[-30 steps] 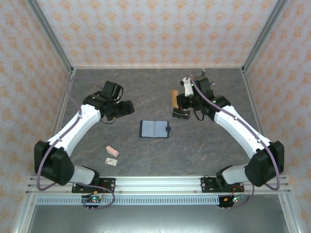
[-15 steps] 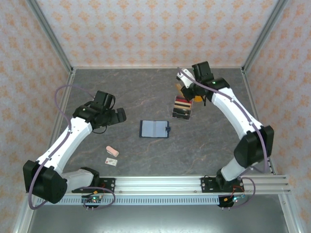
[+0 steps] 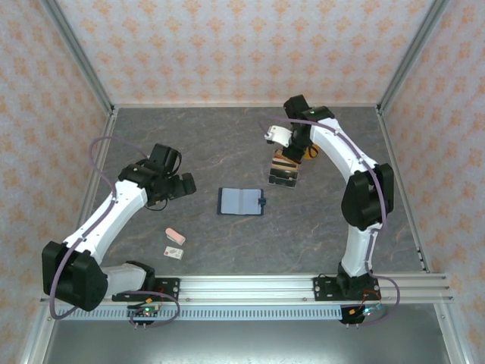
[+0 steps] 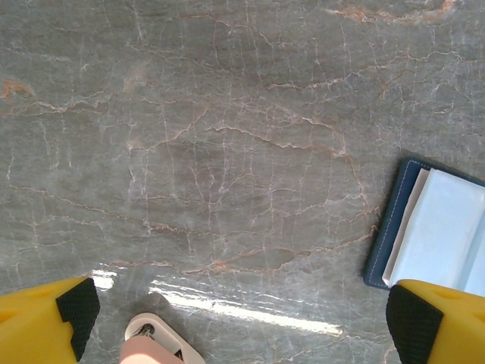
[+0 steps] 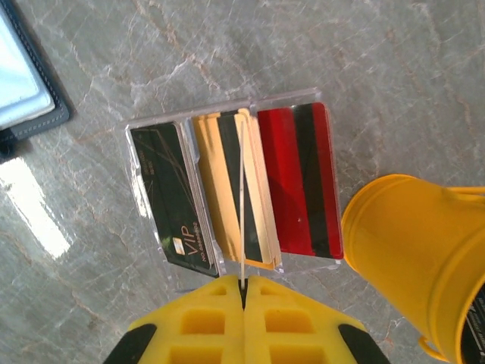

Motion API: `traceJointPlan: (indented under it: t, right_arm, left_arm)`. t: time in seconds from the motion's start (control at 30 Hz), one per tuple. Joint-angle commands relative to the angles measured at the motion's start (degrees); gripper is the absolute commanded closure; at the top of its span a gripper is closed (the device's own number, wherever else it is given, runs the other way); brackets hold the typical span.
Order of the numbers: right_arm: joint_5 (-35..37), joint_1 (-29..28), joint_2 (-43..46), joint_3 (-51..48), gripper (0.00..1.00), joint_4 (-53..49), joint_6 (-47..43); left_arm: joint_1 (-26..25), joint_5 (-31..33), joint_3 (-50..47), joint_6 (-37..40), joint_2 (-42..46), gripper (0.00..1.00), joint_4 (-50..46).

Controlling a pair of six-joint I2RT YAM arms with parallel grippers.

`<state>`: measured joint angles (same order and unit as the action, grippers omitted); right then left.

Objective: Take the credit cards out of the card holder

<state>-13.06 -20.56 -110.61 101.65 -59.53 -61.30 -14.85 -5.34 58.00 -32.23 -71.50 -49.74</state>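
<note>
Over the clear plastic tray (image 5: 151,123) at the far side, your right gripper (image 5: 243,292) pinches a thin tan credit card (image 5: 242,197) edge-on.
Lower it close and tip it flat before releasing, so it should land on the tan-orange card (image 5: 220,189) in the middle compartment. Near you, the left gripper (image 3: 187,184) hovers, jaws wide and empty, to the left of the dark navy folding card holder (image 3: 242,201) lying open on the grey marbled table (image 3: 227,148); farther back, the right arm folds its wrist straight down.

card holder (image 3: 242,202) centre; tray (image 3: 282,182) behind-right; credit cards (image 5: 299,182) inside; block (image 3: 175,236) front-left
</note>
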Motion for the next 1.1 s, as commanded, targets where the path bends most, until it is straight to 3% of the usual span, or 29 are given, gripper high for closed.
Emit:
traceJointPlan:
  t: [0.0,0.43,0.73,0.93,1.07]
  right_arm:
    - [1.83,0.25,-1.61,2.15,1.00,-3.71,-3.73]
    - [3.24,0.20,-6.08,3.53,0.94,-0.15,-4.71]
    - [2.83,0.21,-6.38,5.20,0.80,0.45,-2.12]
    - [2.59,0.24,-4.45,7.05,0.74,-0.85,4.45]
    - [-0.82,0.09,0.04,3.79,0.72,1.70,15.36]
  left_arm:
    - [0.54,-0.10,-0.03,-1.08,-0.93,0.00,-0.65]
    - [0.61,-1.14,0.10,-0.77,-2.76,0.00,-0.01]
    - [0.61,-2.19,-0.76,-1.00,-2.95,0.00,0.88]
    - [0.53,-3.97,-1.09,-1.25,-2.94,0.00,1.97]
    - [0.57,-7.52,-1.89,-1.83,-3.07,0.00,4.59]
